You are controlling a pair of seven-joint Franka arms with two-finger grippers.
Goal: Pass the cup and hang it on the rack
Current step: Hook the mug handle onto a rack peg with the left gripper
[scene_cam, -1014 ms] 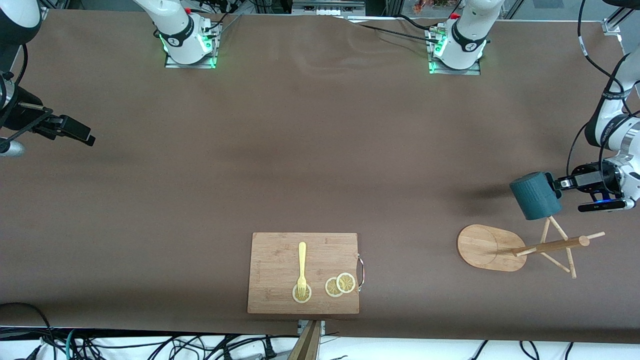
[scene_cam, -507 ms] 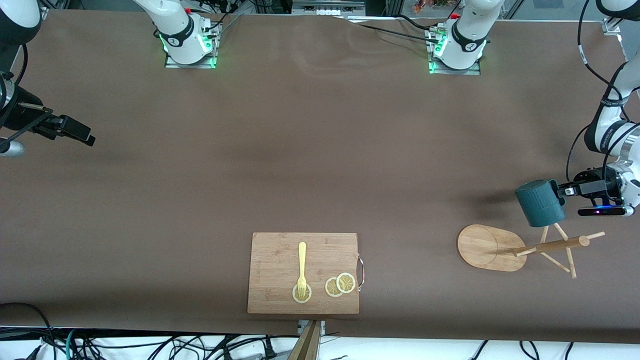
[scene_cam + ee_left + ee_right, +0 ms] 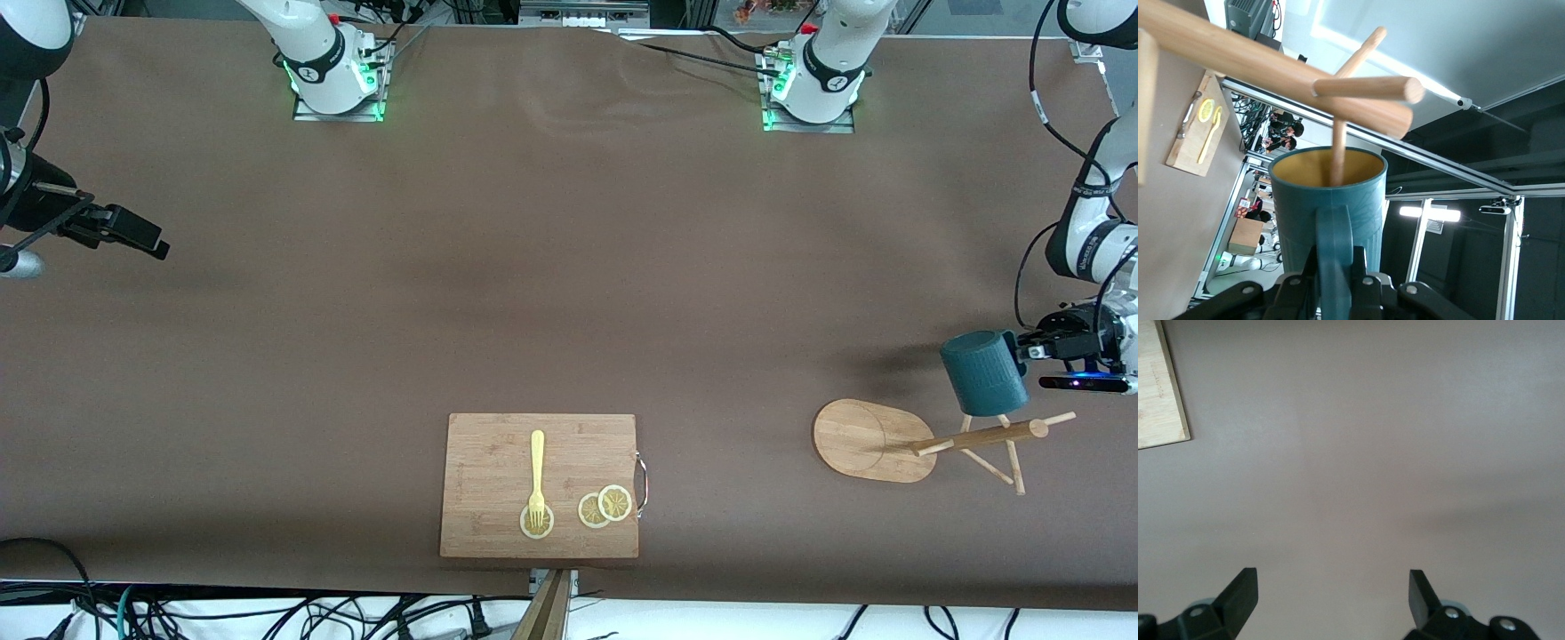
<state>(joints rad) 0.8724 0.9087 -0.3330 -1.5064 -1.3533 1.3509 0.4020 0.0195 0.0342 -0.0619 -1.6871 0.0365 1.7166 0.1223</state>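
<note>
The left gripper (image 3: 1022, 350) pinched the handle of the ribbed teal cup (image 3: 983, 372), which hung mouth-down over the bamboo rack (image 3: 933, 439), apparently with a thin peg (image 3: 1338, 148) entering its tan mouth. The right gripper (image 3: 1331, 593) waited with fingers spread wide over the brown table (image 3: 551, 267) at its own arm's end.

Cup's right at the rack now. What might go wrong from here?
1. The left tool pinches only the handle of the cup, so a bump could twist it loose.
2. A peg is entering the cup's mouth, not its handle; it may sit loosely.
3. Pushing the pegs could tip the rack.
</note>
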